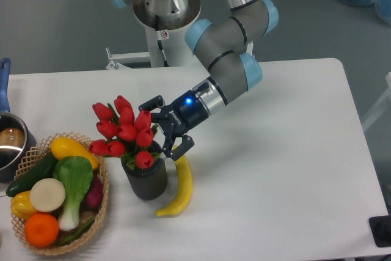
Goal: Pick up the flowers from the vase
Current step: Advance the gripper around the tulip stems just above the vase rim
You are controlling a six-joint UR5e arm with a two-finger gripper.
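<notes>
The flowers (125, 131) stand in the vase (145, 177) near the left end of the tabletop (281, 151), just beside the basket (104, 206) of vegetables, with a banana (179, 189) lying against the vase's right side. The gripper (164, 128) comes in from the right with its fingers spread, nothing between them, right at the edge of the bunch. The bunch lies just ahead of the gripper, its stems running roughly upright, so the close would seemingly need to fall across that axis.
</notes>
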